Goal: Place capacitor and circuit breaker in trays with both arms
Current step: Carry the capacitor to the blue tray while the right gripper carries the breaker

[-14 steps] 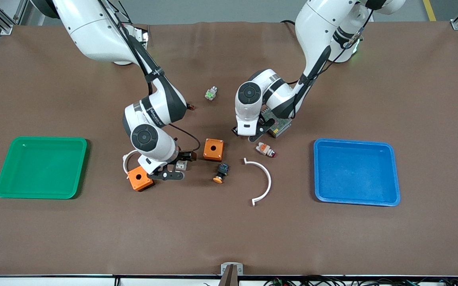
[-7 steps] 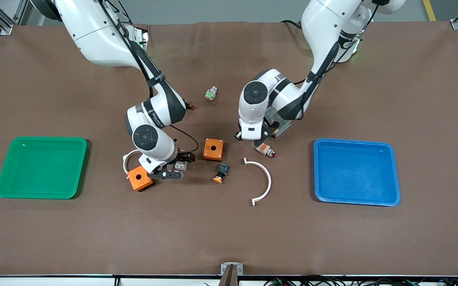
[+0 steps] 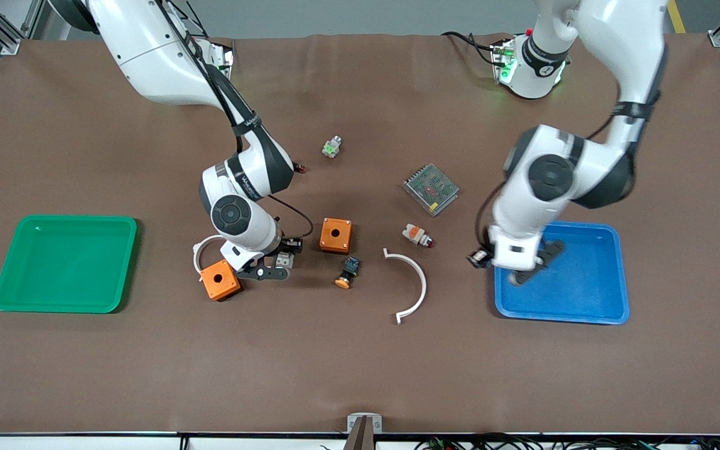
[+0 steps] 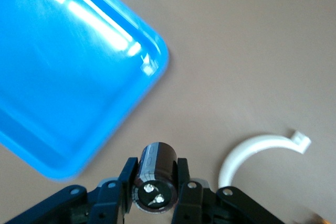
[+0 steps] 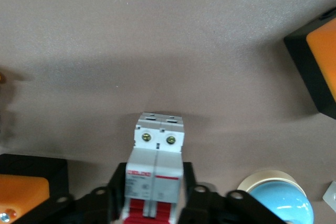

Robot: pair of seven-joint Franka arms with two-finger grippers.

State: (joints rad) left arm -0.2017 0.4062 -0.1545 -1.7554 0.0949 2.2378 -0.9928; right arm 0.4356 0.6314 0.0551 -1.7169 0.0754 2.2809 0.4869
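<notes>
My left gripper (image 3: 479,257) is shut on the capacitor (image 4: 157,174), a black stubby cylinder with two pale terminals on its end. It hangs over the table just beside the rim of the blue tray (image 3: 610,275), which also shows in the left wrist view (image 4: 63,77). My right gripper (image 3: 285,255) is closing on the white and grey circuit breaker (image 5: 157,150) with red toggles. It closes around the breaker low between two orange boxes (image 3: 335,235) (image 3: 220,280). I cannot tell whether the breaker touches the table.
A green tray (image 3: 63,262) lies at the right arm's end. A white arc (image 3: 415,284), a black-and-blue button (image 3: 348,271), a white-and-orange part (image 3: 417,235), a mesh-topped module (image 3: 432,189) and a small green part (image 3: 332,147) lie mid-table. Another white arc (image 3: 200,250) lies by the right gripper.
My left arm has swung away from the mesh-topped module to the blue tray's rim, carrying the capacitor. My right gripper has barely moved and is now closing on the circuit breaker.
</notes>
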